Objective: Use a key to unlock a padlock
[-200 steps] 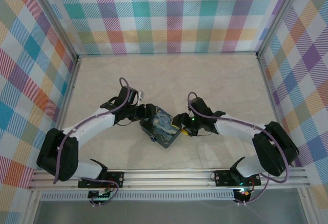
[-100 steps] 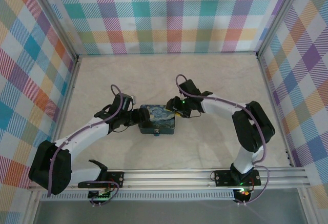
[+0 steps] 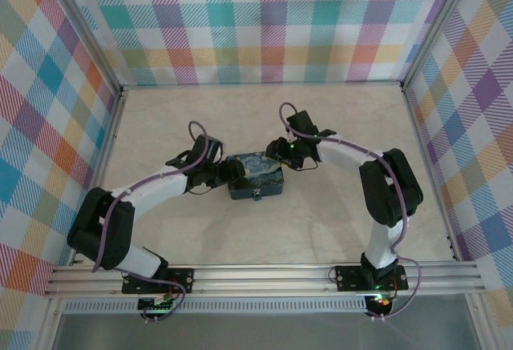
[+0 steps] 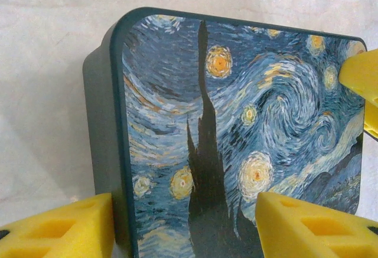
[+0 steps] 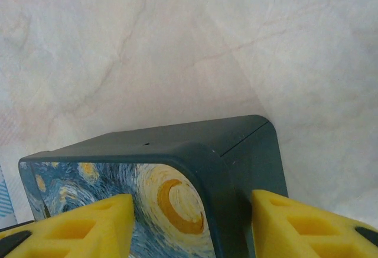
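Note:
A dark teal box (image 3: 255, 175) with a starry night painting on its lid lies mid-table. My left gripper (image 3: 227, 172) holds its left end. One yellow finger (image 4: 65, 228) sits outside the side wall and the other (image 4: 313, 225) over the lid (image 4: 236, 122). My right gripper (image 3: 282, 151) grips the far right corner (image 5: 236, 163), one finger (image 5: 313, 225) against the wall, the other (image 5: 77, 228) on the lid. A small pale piece (image 3: 258, 198) juts from the box's near side, too small to name as the padlock. The key is out of view.
The pale marbled tabletop (image 3: 353, 126) stretches free around the box. Checked walls (image 3: 264, 22) close the left, far and right sides. A metal rail (image 3: 264, 276) with both arm bases runs along the near edge.
The box has turned from a diagonal to lying square and has shifted slightly farther away. Both grippers moved with it and closed a little. The right arm's elbow has swung farther back.

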You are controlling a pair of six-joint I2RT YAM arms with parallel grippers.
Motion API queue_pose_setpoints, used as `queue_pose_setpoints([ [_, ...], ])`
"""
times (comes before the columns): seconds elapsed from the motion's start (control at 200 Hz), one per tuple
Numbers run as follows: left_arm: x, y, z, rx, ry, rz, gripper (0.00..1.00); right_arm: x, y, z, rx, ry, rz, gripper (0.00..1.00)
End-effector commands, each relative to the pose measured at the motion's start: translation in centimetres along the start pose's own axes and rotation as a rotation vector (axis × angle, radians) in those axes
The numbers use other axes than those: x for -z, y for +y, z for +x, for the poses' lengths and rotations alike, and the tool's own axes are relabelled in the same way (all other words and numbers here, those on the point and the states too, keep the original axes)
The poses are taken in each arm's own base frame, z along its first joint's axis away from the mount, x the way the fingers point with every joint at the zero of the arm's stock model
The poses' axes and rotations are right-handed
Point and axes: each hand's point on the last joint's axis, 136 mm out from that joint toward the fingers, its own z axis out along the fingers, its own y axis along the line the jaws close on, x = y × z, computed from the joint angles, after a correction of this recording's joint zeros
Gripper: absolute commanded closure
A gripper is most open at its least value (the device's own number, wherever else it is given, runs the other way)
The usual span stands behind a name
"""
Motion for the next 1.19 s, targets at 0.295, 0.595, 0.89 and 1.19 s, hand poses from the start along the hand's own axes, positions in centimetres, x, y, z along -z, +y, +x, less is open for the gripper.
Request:
queue_pose_setpoints([
  [0.295,-1.9,-4.7,-5.2,-0.089,-0.086,0.065,0.35,-0.5,1.4,0.0,0.020,0.058,-0.025,0.47],
  [0.595,-1.3,-3.6,-5.7,-0.065,-0.110,0.036,0.24,0.1,1.1,-0.3,0.034,0.033,-0.007,0.40],
  [0.89,0.8,-2.1,-6.4,-0.032,-0.155,0.006,0.10,2.4,0.4,-1.1,0.060,-0.024,0.055,0.28],
  [1.19,2.4,-2.2,-5.1,-0.016,-0.147,0.044,0.15,6.2,-2.1,-2.9,0.049,-0.118,0.192,0.28],
])
